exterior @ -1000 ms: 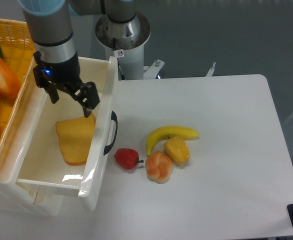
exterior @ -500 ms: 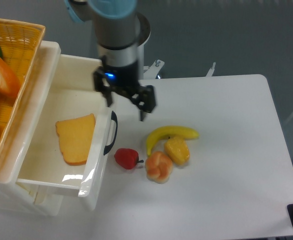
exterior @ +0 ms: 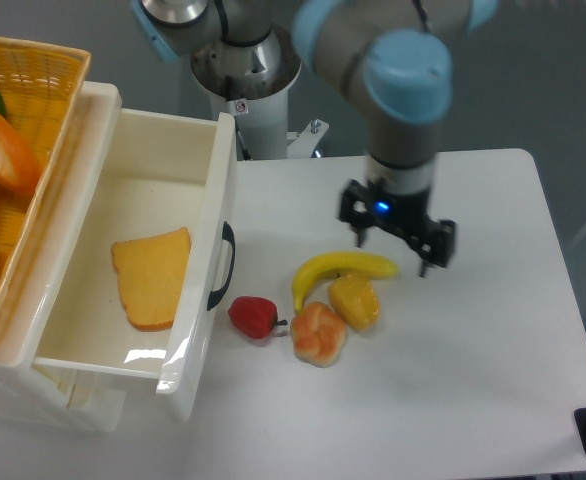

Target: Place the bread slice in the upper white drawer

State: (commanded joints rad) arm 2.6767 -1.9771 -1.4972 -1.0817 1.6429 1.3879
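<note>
The bread slice (exterior: 153, 276) lies flat inside the upper white drawer (exterior: 213, 190), so with my gripper (exterior: 391, 252) empty, fingers apart above the banana (exterior: 341, 270), I judge the task done.

1. Illumination is bright and even, coming from overhead; the white table (exterior: 453, 400) reads nearly uniform in tone.
2. Shadows are soft and short, visible under the banana (exterior: 345, 271) and the red pepper.
3. Glare appears as a bright patch on the near floor and near right wall of the upper white drawer (exterior: 133, 355).
4. The far background is dim grey.
5. The arm (exterior: 403, 90) shows slight motion blur; static objects are sharp.
6. No edge distortion is evident.
</note>
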